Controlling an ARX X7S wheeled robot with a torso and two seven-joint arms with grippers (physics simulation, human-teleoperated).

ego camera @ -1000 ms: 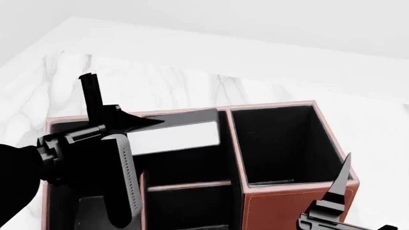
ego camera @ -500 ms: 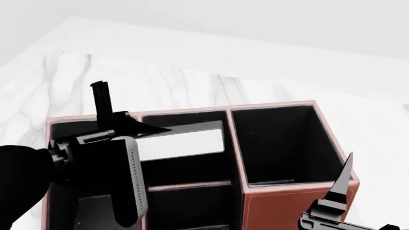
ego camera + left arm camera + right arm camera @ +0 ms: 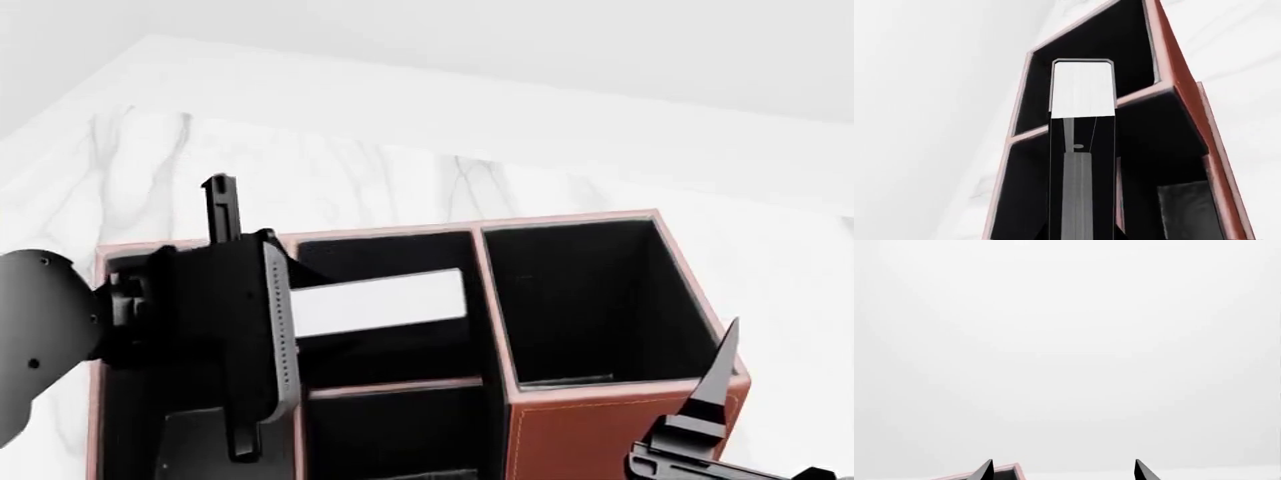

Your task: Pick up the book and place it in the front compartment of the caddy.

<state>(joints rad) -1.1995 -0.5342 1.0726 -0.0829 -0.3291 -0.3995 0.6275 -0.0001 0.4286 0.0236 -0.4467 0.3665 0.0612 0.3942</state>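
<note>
- White marble table with grey veins carries your caddy; behind it you have only a plain pale wall.
- You won't find any brand, label or writing on the book, the caddy or the arms in these views.
- Your left gripper hangs over the caddy's left-middle part, its black body standing up from the box in the head view.
- Your book sticks out sideways from that gripper, toward the tall cell on the right; its white page edge faces the head camera.
- In the left wrist view the book lies straight ahead between the two dark fingers, dark side up, so you have the gripper closed on it and gripping it by its covers.
- The book's far end sits over the black-lined middle cell at the back, just short of the brown wall that borders the tall cell.
- Whether the book touches any wall or floor of the caddy, you cannot tell from these views; it looks held above the rims.
- The front compartment lies nearer you than the book, behind a low brown-rimmed divider, partly cut off by the head view's lower edge.
- Your right gripper is spread wide, two black tips apart with nothing between them.
- In the head view that gripper sits at the caddy's near right corner, well apart from the book.
</note>
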